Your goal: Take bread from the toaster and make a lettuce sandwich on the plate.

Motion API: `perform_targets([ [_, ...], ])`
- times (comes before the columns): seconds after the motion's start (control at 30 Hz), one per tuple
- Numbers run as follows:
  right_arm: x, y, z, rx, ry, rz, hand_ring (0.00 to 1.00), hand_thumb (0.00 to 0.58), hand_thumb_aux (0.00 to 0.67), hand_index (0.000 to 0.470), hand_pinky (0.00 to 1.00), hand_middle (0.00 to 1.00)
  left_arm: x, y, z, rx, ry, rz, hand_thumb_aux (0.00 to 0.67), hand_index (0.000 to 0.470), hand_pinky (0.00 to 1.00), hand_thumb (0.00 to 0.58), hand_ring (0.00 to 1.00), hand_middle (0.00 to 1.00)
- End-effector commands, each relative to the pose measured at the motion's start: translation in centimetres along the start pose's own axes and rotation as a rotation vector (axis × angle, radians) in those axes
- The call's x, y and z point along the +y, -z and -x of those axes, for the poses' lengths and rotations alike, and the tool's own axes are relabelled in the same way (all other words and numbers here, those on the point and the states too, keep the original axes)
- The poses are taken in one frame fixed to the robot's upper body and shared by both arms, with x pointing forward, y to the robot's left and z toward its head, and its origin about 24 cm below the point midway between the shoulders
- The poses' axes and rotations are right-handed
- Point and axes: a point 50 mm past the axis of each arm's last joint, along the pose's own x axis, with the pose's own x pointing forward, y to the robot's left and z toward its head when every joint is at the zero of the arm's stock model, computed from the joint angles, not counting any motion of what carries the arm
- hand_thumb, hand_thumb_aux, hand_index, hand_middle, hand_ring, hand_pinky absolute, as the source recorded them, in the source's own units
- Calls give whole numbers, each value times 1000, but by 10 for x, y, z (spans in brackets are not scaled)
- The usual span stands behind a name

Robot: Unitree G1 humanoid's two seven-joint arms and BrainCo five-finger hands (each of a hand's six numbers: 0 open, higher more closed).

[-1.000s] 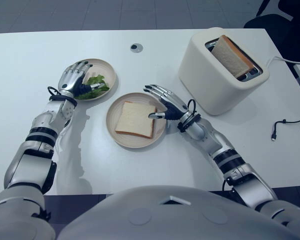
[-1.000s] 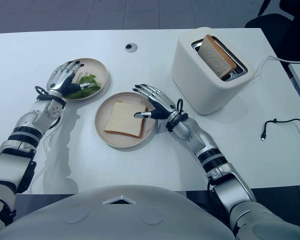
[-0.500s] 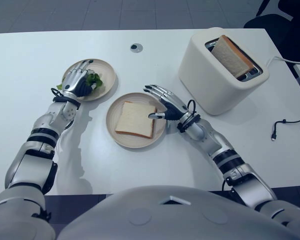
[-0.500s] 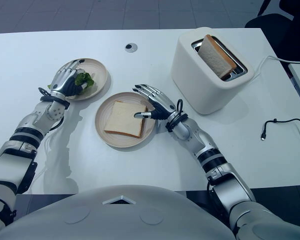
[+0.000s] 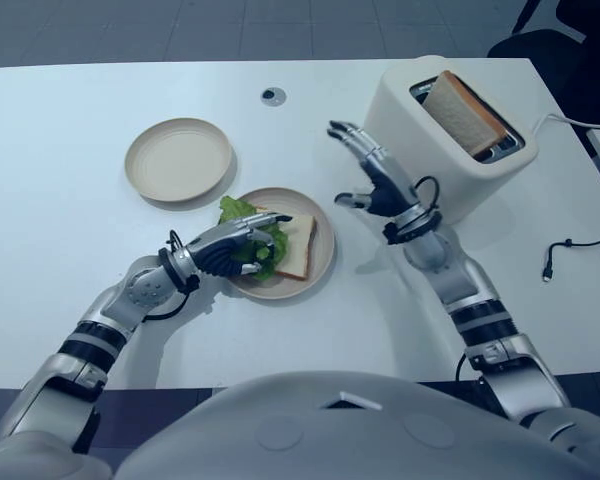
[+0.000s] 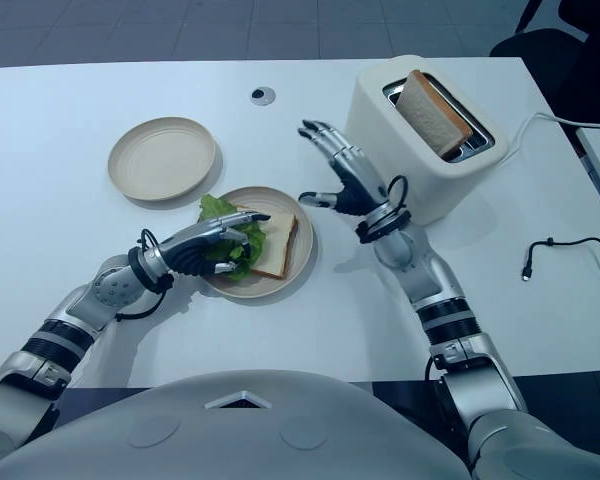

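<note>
The left hand [image 5: 228, 250] has its fingers curled around the lettuce [image 5: 237, 210], holding it over the left part of the plate [image 5: 325, 262], where it overlaps the bread slice [image 5: 300, 245] lying there. Its forearm comes in low from the near left. The right hand [image 5: 375, 182] holds nothing, its fingers spread apart and raised between the plate and the toaster [image 5: 410, 150]. A second slice [image 5: 463, 112] stands in the toaster's slot, and a bare plate [image 5: 178, 160] sits at far left.
</note>
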Motion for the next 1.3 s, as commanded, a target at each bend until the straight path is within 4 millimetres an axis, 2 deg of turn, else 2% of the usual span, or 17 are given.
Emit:
perform_targets([
  [0.03,-21,2,-1,16,80,20,0,0,0,0,0,0,1,-1,-20,-32,-58,-5,670,470,0,580,0,0],
  [0.17,-30,-7,0,-20,114,31,0,0,0,0,0,0,3,-14,-39,-114,-167,12,670,470,0,580,0,0],
  [0.27,-52,-21,6,-65,187,59,0,0,0,0,0,0,8,-18,-48,-138,-220,4,670,470,0,580,0,0],
  [0.37,-79,-32,15,-94,271,115,0,0,0,0,0,0,-2,-18,-48,-131,-160,5,670,470,0,580,0,0],
  [0.4,-89,-35,18,-99,306,141,0,0,0,0,0,0,-8,-16,-46,-115,-117,3,625,439,0,577,0,0],
  [0.43,-101,-38,21,-103,357,171,0,0,0,0,0,0,-13,-12,-43,-90,-79,-5,486,341,0,536,0,0],
  [0.5,-131,-40,29,-90,505,234,0,0,0,0,0,0,-20,-5,-37,-41,-20,-22,352,247,0,449,0,0],
  [0.53,-143,-37,34,-56,562,288,0,0,0,0,0,0,-22,-3,-34,-23,-5,-30,11,7,0,18,0,0],
  [0.6,-154,-19,41,87,553,392,0,0,0,0,0,0,-22,-1,-31,-10,4,-36,0,0,0,0,0,0],
  [0.73,-137,32,56,389,348,498,0,0,0,0,0,0,-18,-2,-30,-12,-17,-45,0,0,0,0,0,0],
  [0.83,-128,43,63,467,255,505,0,0,0,0,0,0,-9,-5,-31,-27,-68,-56,0,0,0,0,0,0],
  [0.97,-122,49,58,493,200,498,0,0,0,0,0,0,10,-15,-29,-83,-203,-59,0,0,0,0,0,0],
  [1.0,-122,51,57,502,197,501,0,40,24,17,0,0,14,-20,-28,-106,-241,-53,0,0,0,0,0,0],
  [1.03,-123,52,56,505,203,504,31,472,381,267,31,31,18,-23,-27,-126,-272,-47,0,0,0,0,0,0],
  [1.07,-124,51,55,498,215,512,573,580,670,470,573,573,22,-28,-24,-146,-306,-37,0,0,0,0,0,0],
  [1.1,-125,49,52,483,221,511,1000,580,670,470,1000,1000,26,-31,-21,-165,-341,-24,0,0,0,0,0,0],
  [1.3,-122,40,40,409,198,490,1000,580,670,470,1000,1000,49,-35,3,-164,-560,27,0,0,0,0,0,0],
])
